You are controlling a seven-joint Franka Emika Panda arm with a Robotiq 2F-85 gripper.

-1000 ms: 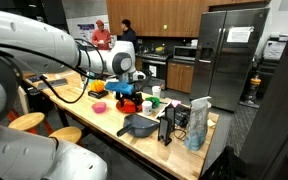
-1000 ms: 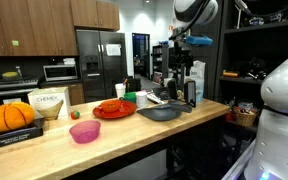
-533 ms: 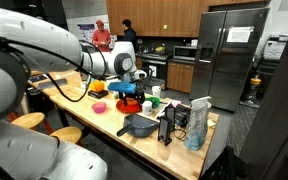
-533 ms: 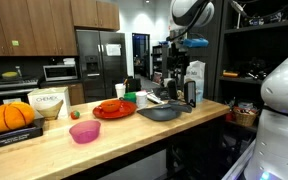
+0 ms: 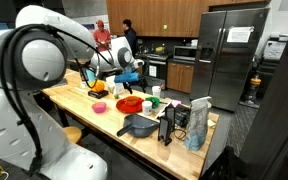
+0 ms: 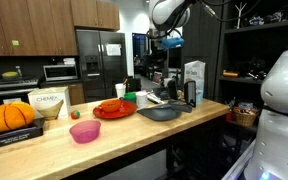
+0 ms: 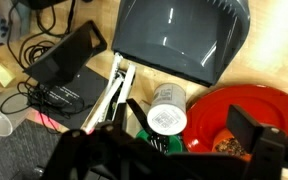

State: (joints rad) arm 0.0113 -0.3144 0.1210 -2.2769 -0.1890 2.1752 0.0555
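My gripper (image 7: 194, 125) is open and empty, its two dark fingers spread wide, high above the wooden counter. In the wrist view a white cylindrical can (image 7: 167, 112) stands below the jaws beside a red plate (image 7: 246, 108) with food crumbs, and a green cup (image 7: 154, 143) holds dark utensils. A dark grey pan (image 7: 179, 38) lies beyond them. In both exterior views the gripper (image 5: 130, 72) (image 6: 169, 40) hangs well above the red plate (image 5: 130, 103) (image 6: 114, 109) and the grey pan (image 5: 139, 125) (image 6: 162, 112).
A pink bowl (image 6: 84, 131) and an orange pumpkin (image 6: 11, 116) sit further along the counter (image 6: 124, 140). A white bag (image 6: 194, 82) and dark devices stand by the pan. Black cables and a dark device (image 7: 69, 65) lie at the counter's end. Two people (image 5: 114, 35) stand in the kitchen behind.
The arm has swung sideways. The gripper still hangs high. Its jaws have stayed open.
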